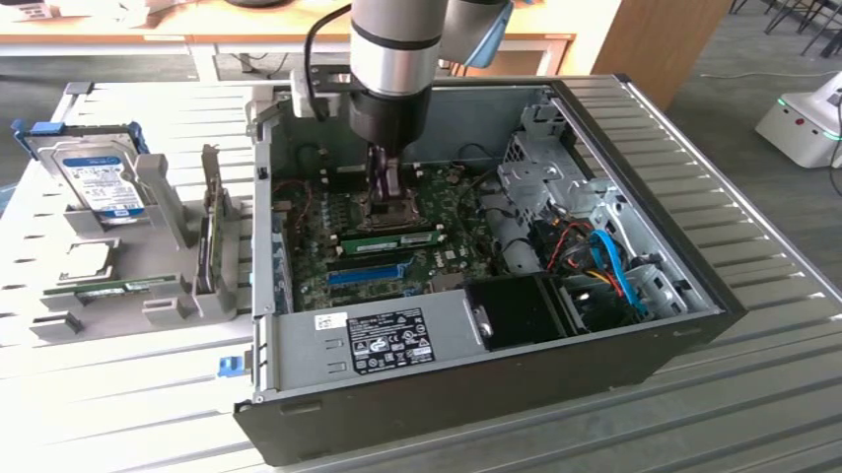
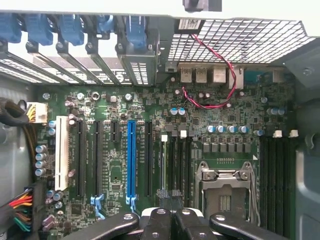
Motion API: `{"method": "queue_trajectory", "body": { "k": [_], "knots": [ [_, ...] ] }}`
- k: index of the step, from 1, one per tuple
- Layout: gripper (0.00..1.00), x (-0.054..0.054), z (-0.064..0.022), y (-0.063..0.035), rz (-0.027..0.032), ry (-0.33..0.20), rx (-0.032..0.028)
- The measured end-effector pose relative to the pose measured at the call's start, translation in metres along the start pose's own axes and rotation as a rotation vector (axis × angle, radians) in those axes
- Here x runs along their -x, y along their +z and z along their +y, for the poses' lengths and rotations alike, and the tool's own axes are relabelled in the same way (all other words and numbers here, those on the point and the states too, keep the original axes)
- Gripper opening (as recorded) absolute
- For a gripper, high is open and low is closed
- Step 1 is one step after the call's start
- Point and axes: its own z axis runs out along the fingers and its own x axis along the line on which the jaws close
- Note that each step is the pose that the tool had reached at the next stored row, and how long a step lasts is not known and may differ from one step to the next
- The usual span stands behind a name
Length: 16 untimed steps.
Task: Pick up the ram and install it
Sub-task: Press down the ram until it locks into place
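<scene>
The ram (image 1: pixel 394 239), a narrow green stick with dark chips, stands in a slot on the motherboard (image 1: pixel 394 276) inside the open computer case (image 1: pixel 526 325). In the wrist view the ram (image 2: pixel 163 165) appears edge-on as a thin line beside the black memory slots. My gripper (image 1: pixel 385 219) reaches down into the case and hangs right over the stick. Its fingertips (image 2: pixel 161 195) are pressed together, and the gripper (image 2: pixel 170 196) is shut with nothing between them. I cannot tell whether the tips touch the ram's top edge.
A long blue slot (image 2: pixel 131 160), a white slot (image 2: pixel 61 152) and the CPU socket (image 2: pixel 225 187) lie around the gripper. Left of the case in the exterior view, a grey fixture (image 1: pixel 158 296) holds a hard drive (image 1: pixel 99 177) and another green stick (image 1: pixel 125 288). Cables (image 1: pixel 605 261) crowd the case's right.
</scene>
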Motion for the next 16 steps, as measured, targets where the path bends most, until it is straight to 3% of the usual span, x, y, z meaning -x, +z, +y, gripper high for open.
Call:
{"method": "queue_trajectory", "body": {
  "k": [16],
  "knots": [
    [0.1, 0.0, 0.0005, -0.0162, 0.0, 0.0, 0.0]
  ]
}}
